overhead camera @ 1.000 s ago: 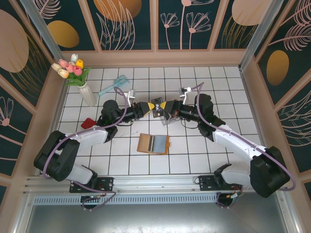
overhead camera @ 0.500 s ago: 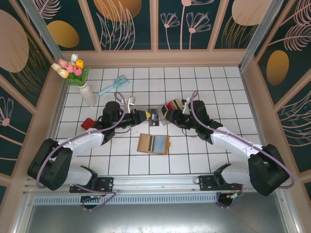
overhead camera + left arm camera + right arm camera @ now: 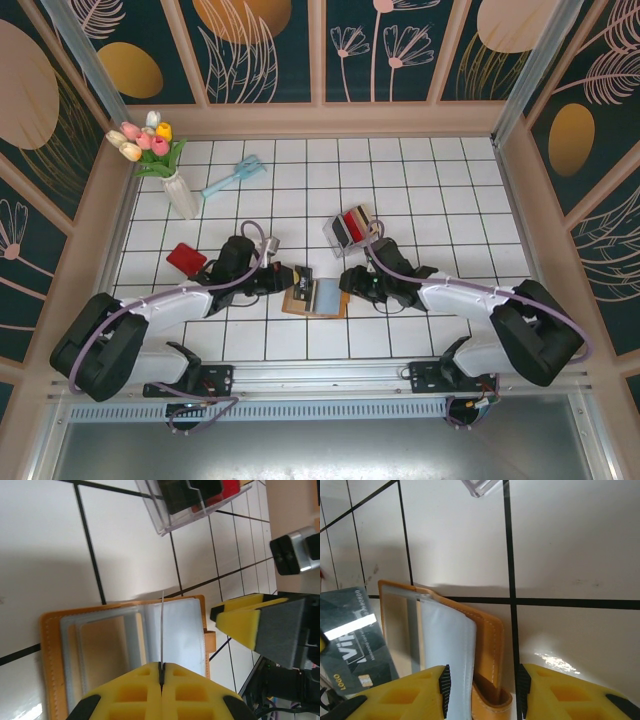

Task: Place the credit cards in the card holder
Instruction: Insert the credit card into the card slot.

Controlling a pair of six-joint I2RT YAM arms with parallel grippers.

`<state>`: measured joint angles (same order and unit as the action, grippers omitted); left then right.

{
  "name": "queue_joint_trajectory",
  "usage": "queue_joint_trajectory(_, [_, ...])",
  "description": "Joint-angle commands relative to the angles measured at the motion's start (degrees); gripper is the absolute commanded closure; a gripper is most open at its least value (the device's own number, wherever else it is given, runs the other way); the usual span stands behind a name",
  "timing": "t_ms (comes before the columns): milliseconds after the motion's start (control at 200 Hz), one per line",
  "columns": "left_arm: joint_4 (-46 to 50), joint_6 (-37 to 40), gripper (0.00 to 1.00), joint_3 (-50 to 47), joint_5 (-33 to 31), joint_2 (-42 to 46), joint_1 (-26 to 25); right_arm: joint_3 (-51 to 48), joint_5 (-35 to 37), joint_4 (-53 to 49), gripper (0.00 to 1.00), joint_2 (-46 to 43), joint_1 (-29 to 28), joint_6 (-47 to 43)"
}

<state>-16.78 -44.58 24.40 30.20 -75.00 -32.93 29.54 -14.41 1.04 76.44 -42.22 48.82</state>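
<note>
- Overhead, top external view: the card holder [image 3: 318,298] lies open on the tiled table [image 3: 450,200], one tile row in from the near edge. The left gripper [image 3: 297,279] sits at its 9 o'clock side, clamped on a dark card [image 3: 303,274]. The right gripper [image 3: 350,284] sits at its 3 o'clock side.
- Same view, surroundings: a clear tray [image 3: 336,234] holding red and black cards [image 3: 355,220] stands at 1 o'clock of the holder, apart from it. A loose red card [image 3: 186,258] lies toward 9 o'clock. A vase of tulips [image 3: 182,197] stands at 10 o'clock by the left wall, and a blue brush [image 3: 232,178] lies at 11 o'clock. Bare tiles run from 12 round to 3 o'clock, up to the wooden walls.
- Left wrist view: the yellow fingers are pressed together on the card, seen edge-on as a thin line above the holder's clear pockets. The right gripper's yellow-and-grey finger is at 3 o'clock and the tray at 12 o'clock.
- Right wrist view: the jaws stand apart, astride the holder's tab edge, with a gap at the right pad and nothing clamped. At 9 o'clock the card's face appears, which the left wrist view gives only edge-on: grey, with pale lettering and a chip. The tray corner is at 12 o'clock.
- Against a second ago: both grippers met over the tray; both have since come down to the holder. The holder, loose red card, vase and brush are unmoved.
</note>
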Motion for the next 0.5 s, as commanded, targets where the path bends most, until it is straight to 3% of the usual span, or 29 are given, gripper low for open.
queue_joint_trajectory(0, [-4.8, 0.7, 1.0, -0.7, -1.1, -1.2, -1.3, -0.9, 0.4, 2.5, 0.58, 0.8, -0.3, 1.3])
queue_joint_trajectory(490, [-14.9, -3.7, 1.0, -6.0, -1.1, -4.9, -3.5, -1.6, -2.5, 4.9, 0.69, 2.8, -0.7, 1.6])
